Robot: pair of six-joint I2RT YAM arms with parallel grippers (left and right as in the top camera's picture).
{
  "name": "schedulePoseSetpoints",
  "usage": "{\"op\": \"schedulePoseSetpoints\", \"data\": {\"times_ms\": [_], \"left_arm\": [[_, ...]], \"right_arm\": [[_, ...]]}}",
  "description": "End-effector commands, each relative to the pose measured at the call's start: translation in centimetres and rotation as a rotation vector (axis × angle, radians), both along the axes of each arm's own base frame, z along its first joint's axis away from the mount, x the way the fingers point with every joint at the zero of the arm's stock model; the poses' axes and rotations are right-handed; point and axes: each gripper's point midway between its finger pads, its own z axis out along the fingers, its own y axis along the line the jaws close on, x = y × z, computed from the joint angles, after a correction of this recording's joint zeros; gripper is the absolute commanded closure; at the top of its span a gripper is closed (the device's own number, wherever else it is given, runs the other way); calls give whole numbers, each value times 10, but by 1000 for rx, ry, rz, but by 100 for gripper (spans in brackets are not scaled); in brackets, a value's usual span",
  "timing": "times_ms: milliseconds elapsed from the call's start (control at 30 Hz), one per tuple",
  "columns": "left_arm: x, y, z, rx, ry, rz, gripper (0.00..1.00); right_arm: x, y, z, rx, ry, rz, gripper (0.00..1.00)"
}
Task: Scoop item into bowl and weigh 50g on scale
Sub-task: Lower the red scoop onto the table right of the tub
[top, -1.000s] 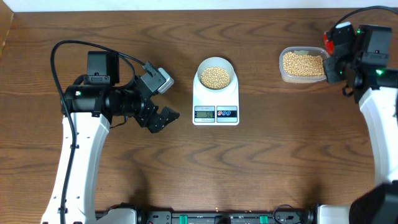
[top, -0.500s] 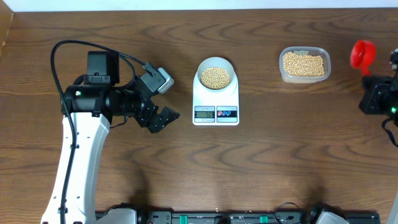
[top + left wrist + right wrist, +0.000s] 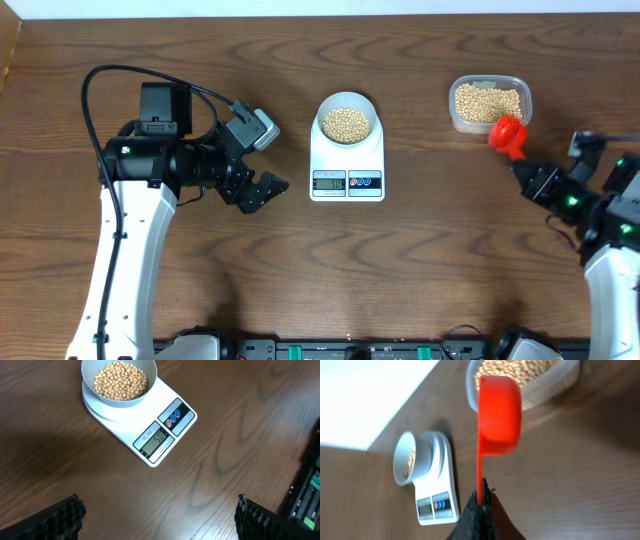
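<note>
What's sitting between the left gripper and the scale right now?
Nothing: only a bare stretch of table separates the left gripper from the scale, as the overhead view shows. The left wrist view agrees.

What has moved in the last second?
The right arm carried the red scoop from the tub's right side to its near edge, fingers still shut on it. The left arm, bowl, scale and beans did not move.

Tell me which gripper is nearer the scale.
Left. The left gripper sits open just left of the scale; the right gripper, holding a red scoop, is far off right.
</note>
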Motion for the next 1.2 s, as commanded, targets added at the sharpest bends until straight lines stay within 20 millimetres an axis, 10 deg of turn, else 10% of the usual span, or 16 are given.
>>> {"op": "schedulePoseSetpoints", "data": {"times_ms": [0,733,1000,1167], "left_arm": [[-1,-1,6,-7,-24,-14,2],[-1,-1,6,-7,-24,-14,2],[-1,-1,6,-7,-24,-14,2],[-1,-1,6,-7,-24,-14,2]], "right_arm": [[-10,8,-24,156,72,-82,99],[-20,10,-113,209,222,-117,99],[-17,11,-117,223,219,-107,79],[-17,6,-120,187,221,-125,45]]}}
